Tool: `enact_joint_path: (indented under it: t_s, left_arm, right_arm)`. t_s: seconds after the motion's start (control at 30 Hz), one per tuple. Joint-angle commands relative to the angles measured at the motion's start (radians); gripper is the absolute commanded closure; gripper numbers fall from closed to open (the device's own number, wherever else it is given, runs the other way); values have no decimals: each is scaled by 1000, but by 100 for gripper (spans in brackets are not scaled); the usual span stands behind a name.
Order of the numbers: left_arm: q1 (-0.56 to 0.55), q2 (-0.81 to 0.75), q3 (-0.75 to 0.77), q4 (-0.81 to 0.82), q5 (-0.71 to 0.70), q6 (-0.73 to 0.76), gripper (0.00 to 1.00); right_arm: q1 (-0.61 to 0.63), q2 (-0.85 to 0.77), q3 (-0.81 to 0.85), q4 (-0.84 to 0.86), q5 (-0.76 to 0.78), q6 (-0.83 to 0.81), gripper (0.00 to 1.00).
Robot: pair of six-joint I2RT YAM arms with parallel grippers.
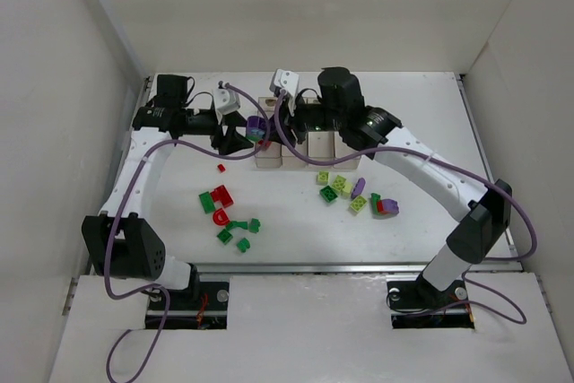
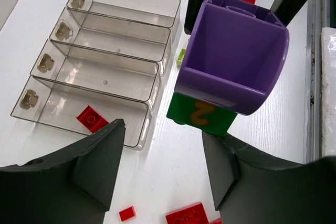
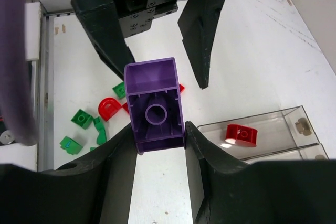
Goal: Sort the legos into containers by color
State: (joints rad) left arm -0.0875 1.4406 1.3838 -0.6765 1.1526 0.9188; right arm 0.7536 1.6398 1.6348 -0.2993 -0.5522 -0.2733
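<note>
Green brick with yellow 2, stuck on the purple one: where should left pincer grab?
Likely the flat sides of the green plastic brick flanking its 2, left pincer straight ahead; it juts clear of the hollow purple brick the right pincer clamps.

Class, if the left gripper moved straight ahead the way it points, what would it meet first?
Probably the green lego attached to the purple lego, which the right gripper holds; depth is uncertain.
</note>
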Motion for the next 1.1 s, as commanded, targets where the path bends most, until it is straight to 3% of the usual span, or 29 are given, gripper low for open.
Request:
enact_joint_path:
  t_s: [0.0,0.2,0.4,0.57,0.63,0.67,0.8,0.9,1.07]
  left_arm:
    - [3,-36,35,-20,61,3,44]
    - [-17,-36,47,-34,93,-18,38]
    - [-44,-26,57,-204,113,144,32]
    - [-55,-26,78,-173,136,79,33]
    - [-55,-26,78,-144,125,37,41]
    - [-55,-17,78,-144,125,37,53]
    - [-55,-17,69,-86,111,-38,83]
    - [-55,-17,69,-44,121,-93,98]
    - [-55,-29,-11,-44,-13,-66,100]
  right_arm:
    - [7,-29,2,46,-23,23,100]
    - [7,-9,22,46,-23,32,100]
    - [7,9,31,55,32,42,100]
    - [7,18,42,55,12,42,100]
    - [7,18,42,55,3,42,100]
    - [7,18,42,55,3,42,100]
    - [7,18,33,55,3,42,100]
    - [7,18,33,55,3,42,100]
    - [-74,37,33,64,87,199,100]
